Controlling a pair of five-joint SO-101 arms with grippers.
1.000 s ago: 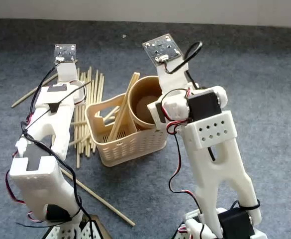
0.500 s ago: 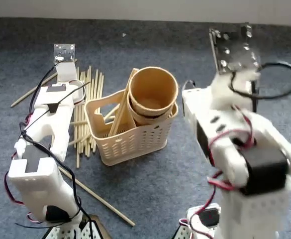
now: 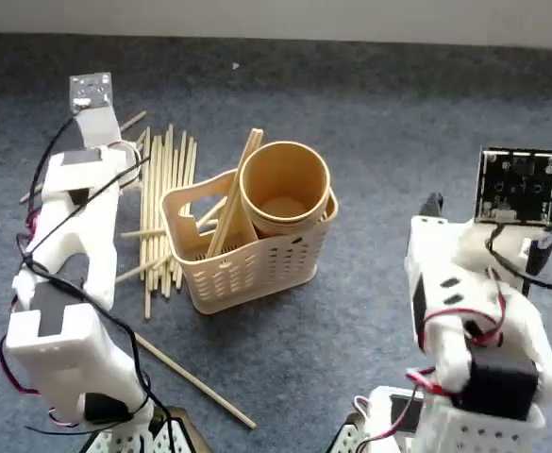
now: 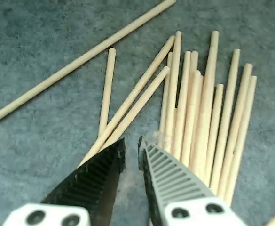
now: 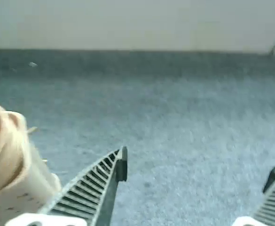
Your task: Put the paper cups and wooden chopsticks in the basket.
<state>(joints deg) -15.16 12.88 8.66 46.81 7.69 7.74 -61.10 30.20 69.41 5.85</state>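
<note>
Basket [image 3: 257,271] – stacked paper cups [image 3: 285,200], chopsticks [image 3: 235,195] inside, left pincer [image 4: 131,144] barely parted, right pincer [image 5: 200,165] wide open

A grey-blue carpet [image 3: 379,170] spreads across the whole work surface, its nap rough and faintly mottled. Along its far edge stands a plain, pale wall [image 3: 351,17]. A tiny pale speck [image 3: 236,67] lies on the carpet close to that wall.

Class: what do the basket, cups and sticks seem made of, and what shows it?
Basket: likely plastic, smooth cream walls with moulded holes. Cups: probably paper, matte tan, thin rim. Sticks: wood, pale matte rods.
</note>
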